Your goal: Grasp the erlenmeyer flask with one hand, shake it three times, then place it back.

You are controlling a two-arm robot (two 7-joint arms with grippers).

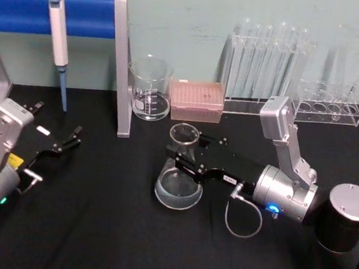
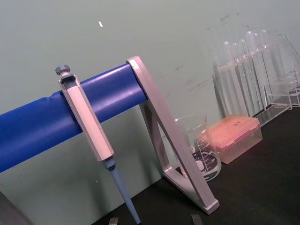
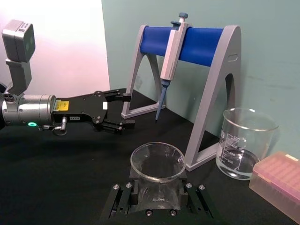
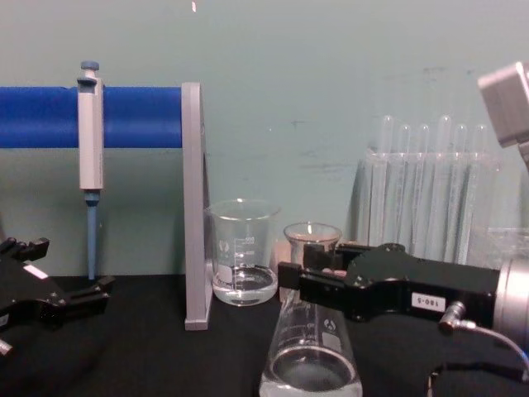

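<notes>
At the middle of the desk (image 1: 94, 228), nearest me, the right gripper (image 1: 186, 149) is clamping the neck of the erlenmeyer flask (image 1: 177, 188), whose base seems to be raised off the black top. I am worrying about that grip: the smooth glass is tapering under the fingers, so a hard shake could be letting it slip, or flinging out the shallow clear liquid lying in its base. A wide swing could also be striking the beaker (image 1: 149, 90) just behind. Toward the left edge the left gripper (image 1: 67, 141) is sitting parked, jaws spread. Along the back edge the beaker is holding a low pool of clear liquid, and the test tubes (image 1: 263, 60) are looking empty.
</notes>
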